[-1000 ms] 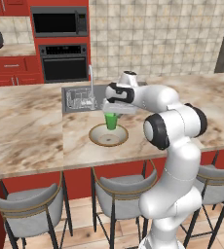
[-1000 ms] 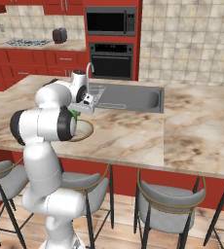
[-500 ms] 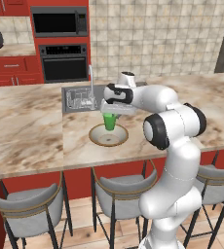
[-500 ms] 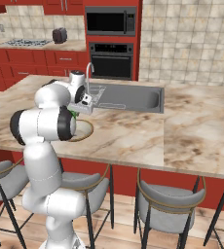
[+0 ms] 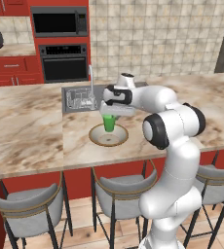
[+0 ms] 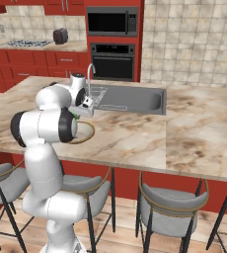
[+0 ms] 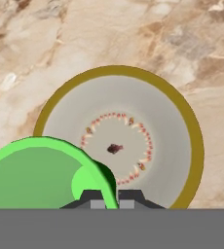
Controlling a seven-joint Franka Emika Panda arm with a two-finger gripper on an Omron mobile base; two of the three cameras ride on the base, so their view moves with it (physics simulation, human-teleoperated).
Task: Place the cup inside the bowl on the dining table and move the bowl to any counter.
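The claw is clamped on the rim of the green cup, one dark fingertip inside the wall and one outside, as the hand view shows at its lower edge. In the left base view the cup hangs upright beneath the hand, its base over the bowl; whether the base touches the bowl's floor cannot be told from these angles. Seen through the hand camera, the cup sits low and to the left, overlapping the bowl's near-left portion rather than its middle. The bowl is wide and shallow, grey-beige inside with a brown-gold rim, a ring of small reddish and pale marks around a dark spot at its centre. It rests on the marble top of the dining bench, near the front edge and just in front of the inset steel sink, whose faucet rises close behind the hand. In the right base view the bowl's rim peeks out past the robot's shoulder, with a sliver of green just above it, and the sink stretches off to the right. Grey stools stand tucked under the bench's front overhang. Behind, against the tiled wall, a built-in oven sits below a microwave, and the wall bench with red drawers carries a dark toaster beside a cooktop.
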